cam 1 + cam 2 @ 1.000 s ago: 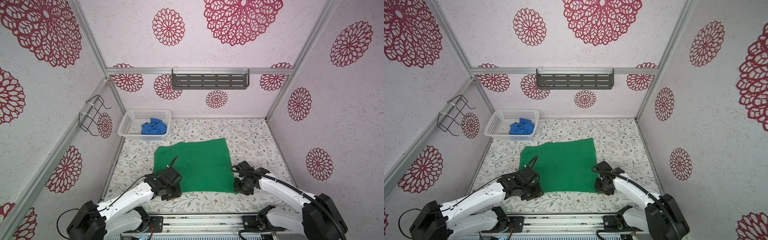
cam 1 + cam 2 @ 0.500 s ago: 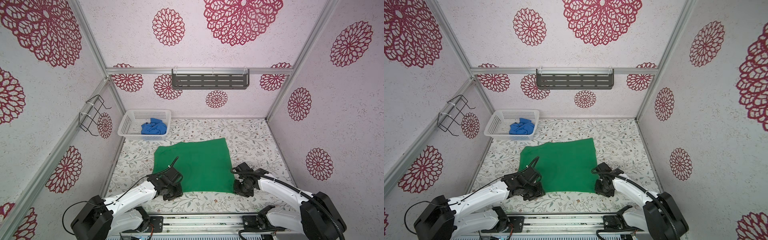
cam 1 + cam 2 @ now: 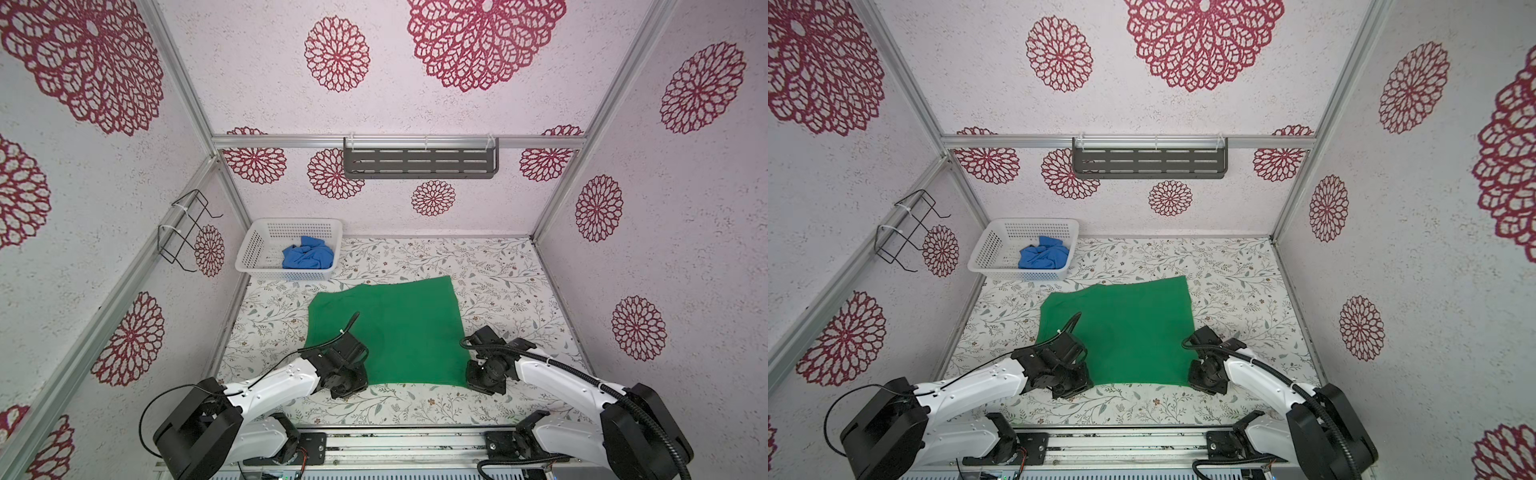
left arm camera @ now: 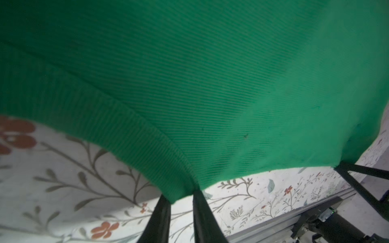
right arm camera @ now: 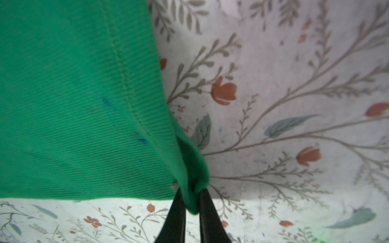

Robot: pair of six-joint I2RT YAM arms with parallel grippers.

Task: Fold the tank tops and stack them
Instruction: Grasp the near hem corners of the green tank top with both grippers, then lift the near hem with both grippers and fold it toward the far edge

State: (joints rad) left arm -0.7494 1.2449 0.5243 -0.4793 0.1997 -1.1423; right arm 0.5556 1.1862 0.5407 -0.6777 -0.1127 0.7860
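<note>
Floral tabletop (image 3: 498,266), perhaps scuffed; rosette-patterned walls (image 3: 395,104)

Enclosure: three walls (image 3: 415,104) in off-white textured covering with a crimson rosette print, joined by aluminium framing (image 3: 291,142). Surface beneath the left gripper (image 4: 181,195) and right gripper (image 5: 191,195): tabletop (image 3: 498,266), white, printed with grey-green sprigs and small red flowers. Far beyond both grippers, high on the back wall: dark grey slotted shelf (image 3: 419,164). Beyond and outboard of the left gripper, on the side wall: black wire rack (image 3: 185,232). Lighting even and diffuse.
</note>
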